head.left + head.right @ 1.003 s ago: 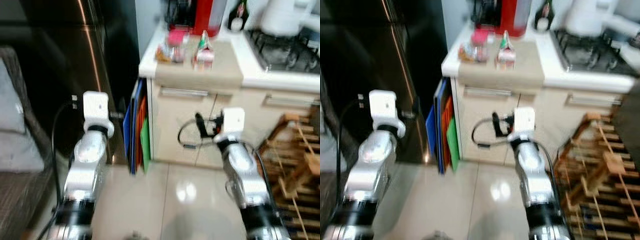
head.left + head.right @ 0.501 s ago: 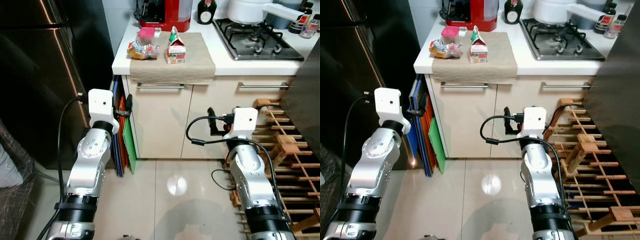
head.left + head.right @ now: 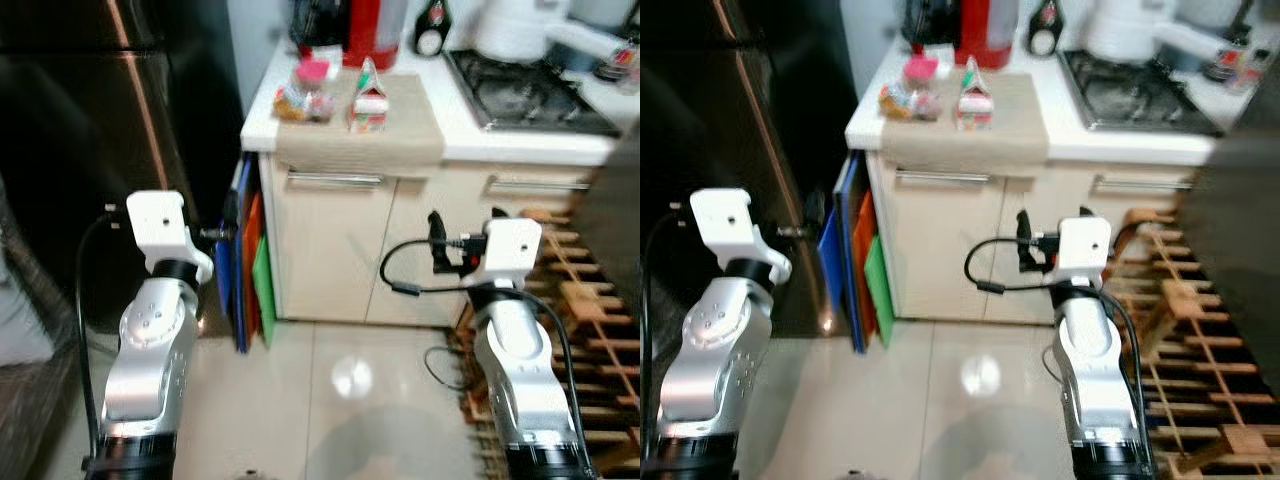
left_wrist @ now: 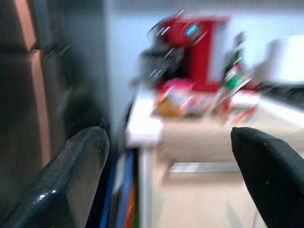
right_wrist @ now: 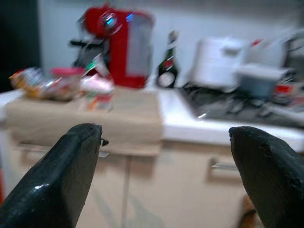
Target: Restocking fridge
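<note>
The dark steel fridge (image 3: pixel 110 130) stands shut on the left. Beside it, on a beige cloth (image 3: pixel 362 135) laid over the white counter, stand a small milk carton (image 3: pixel 369 97) and a snack bag with a pink-lidded tub (image 3: pixel 303 90). Both arms are raised at cabinet height, well short of the counter. My left gripper (image 4: pixel 167 134) is open and empty, pointing at the counter's fridge-side corner. My right gripper (image 5: pixel 164 129) is also open and empty, and the carton (image 5: pixel 97 88) lies ahead of it.
A red coffee machine (image 3: pixel 362 25), a dark bottle (image 3: pixel 432 30) and a white pot on the gas hob (image 3: pixel 530 95) sit at the back. Coloured boards (image 3: pixel 250 270) lean between fridge and cabinet. A wooden rack (image 3: pixel 590 300) stands on the floor at the right. Pale floor tiles (image 3: pixel 330 390) lie ahead.
The whole picture has shifted and blurred, so the camera has moved. Both arms have moved and turned a little, still raised with fingers spread, and nothing on the counter has moved.
</note>
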